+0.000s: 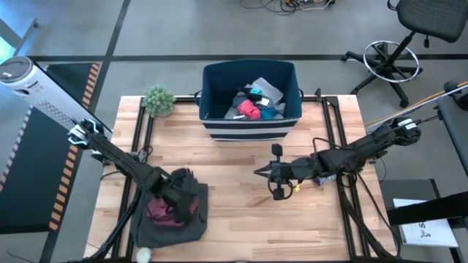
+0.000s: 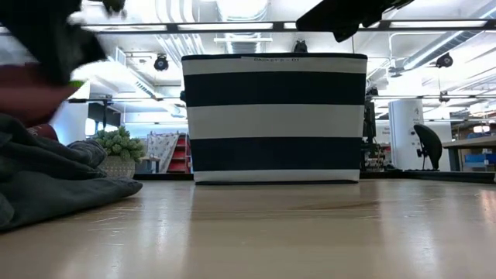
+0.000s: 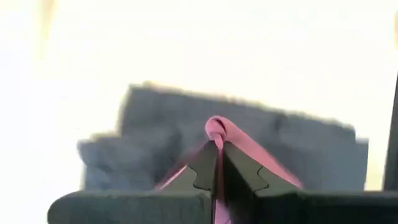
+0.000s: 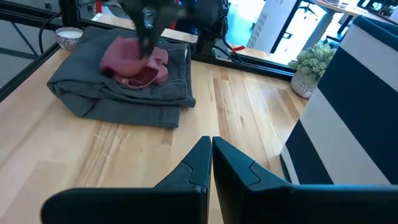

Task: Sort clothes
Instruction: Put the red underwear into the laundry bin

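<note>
A dark grey garment [image 1: 172, 215] lies folded at the table's near left, its underside flat on the wood. A maroon garment [image 1: 161, 210] lies on top of it and also shows in the right wrist view [image 4: 134, 62]. My left gripper [image 1: 178, 199] is over the pile, shut on the maroon cloth [image 3: 217, 134]. My right gripper [image 1: 262, 172] is shut and empty above the table's middle. The navy striped bin [image 1: 251, 102] at the far middle holds several garments, one white, one teal and one pink-red. My left gripper pinches a bunched fold of the maroon garment [image 3: 216, 129] between its two fingertips [image 3: 208, 168]. The fingers come from above, slanting down over the pile. The rest of the maroon cloth lies on the grey garment [image 3: 298, 149].
A small potted plant [image 1: 159, 99] stands at the far left of the table beside the bin. A small white cup [image 4: 68, 36] stands by the table's near left corner. Bare wood [image 1: 292, 226] lies between the pile and my right arm. An office chair [image 1: 409, 36] stands beyond the table.
</note>
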Robot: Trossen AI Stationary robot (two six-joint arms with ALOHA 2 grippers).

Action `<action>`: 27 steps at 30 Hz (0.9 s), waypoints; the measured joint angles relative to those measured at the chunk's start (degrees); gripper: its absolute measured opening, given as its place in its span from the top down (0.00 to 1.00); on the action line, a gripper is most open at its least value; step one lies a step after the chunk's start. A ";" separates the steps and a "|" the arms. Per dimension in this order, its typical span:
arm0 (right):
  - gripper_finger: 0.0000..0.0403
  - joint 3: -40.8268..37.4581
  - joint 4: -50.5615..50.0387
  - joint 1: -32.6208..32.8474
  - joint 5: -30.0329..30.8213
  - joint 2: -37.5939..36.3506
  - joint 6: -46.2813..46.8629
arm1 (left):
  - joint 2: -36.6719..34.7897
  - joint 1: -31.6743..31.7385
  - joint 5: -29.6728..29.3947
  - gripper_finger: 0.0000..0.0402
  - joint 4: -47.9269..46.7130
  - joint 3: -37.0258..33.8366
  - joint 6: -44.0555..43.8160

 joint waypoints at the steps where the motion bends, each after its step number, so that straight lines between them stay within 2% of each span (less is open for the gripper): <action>1: 1.00 0.00 0.02 0.00 0.00 0.00 -0.01 | -0.84 0.12 -3.96 0.99 0.05 1.09 1.01; 4: 1.00 0.00 0.00 0.02 0.00 0.00 -0.01 | -3.40 1.19 -15.09 1.00 0.11 4.07 4.79; 8: 1.00 0.00 -0.02 0.02 -0.02 0.00 -0.04 | -5.96 3.87 -24.22 1.00 1.48 8.07 11.95; 11: 1.00 0.00 -0.04 0.01 -0.02 0.00 -0.09 | -7.14 6.57 -27.72 1.00 5.23 11.11 20.06; 14: 1.00 0.00 -0.04 0.01 -0.02 0.00 -0.09 | -7.74 10.13 -28.19 1.00 11.51 13.58 29.41; 17: 1.00 0.00 -0.02 0.02 -0.02 0.00 -0.07 | -7.98 14.43 -27.70 1.00 18.17 15.43 38.60; 19: 1.00 -0.01 -0.04 0.00 -0.04 0.00 0.01 | -7.98 17.84 -24.91 1.00 21.74 16.84 43.25; 24: 1.00 -0.37 -0.13 0.02 -0.07 0.02 0.06 | -7.06 26.60 -10.37 1.00 30.36 21.55 51.38; 27: 1.00 -0.37 0.00 0.01 -0.07 0.02 0.57 | -5.38 30.92 -4.44 1.00 34.42 25.09 55.55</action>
